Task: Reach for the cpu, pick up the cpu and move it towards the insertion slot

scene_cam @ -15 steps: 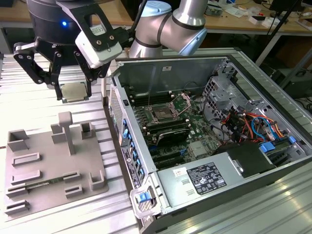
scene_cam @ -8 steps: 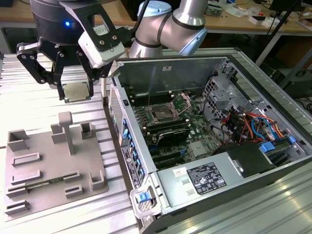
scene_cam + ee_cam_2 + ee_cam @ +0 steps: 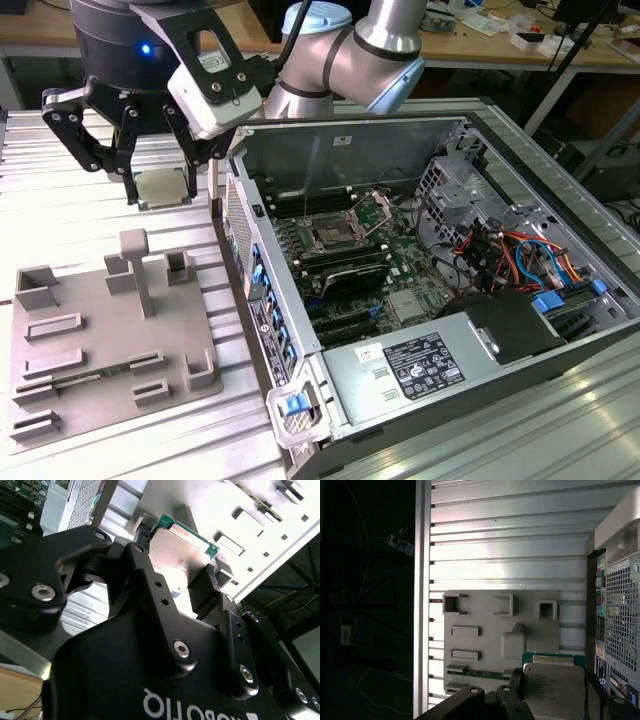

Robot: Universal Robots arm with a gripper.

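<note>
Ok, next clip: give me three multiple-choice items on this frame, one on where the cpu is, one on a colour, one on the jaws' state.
1. Where is the cpu?
A. Seated in the insertion slot
B. Outside the computer case, on the exterior view's left of it
C. Lying in a recess of the fixture plate

2. What colour is the fixture plate?
A. Gray
B. Red
C. Yellow

3. How do the jaws stand?
A. Wide open and empty
B. Shut on the cpu
C. Shut on a cable

Answers:
1 B: the chip hangs beside the case, while the insertion slot shows its bare dark centre.
2 A: the plate is gray in the exterior and first wrist views.
3 B: in both wrist views the jaws press on the chip's opposite edges.
</note>
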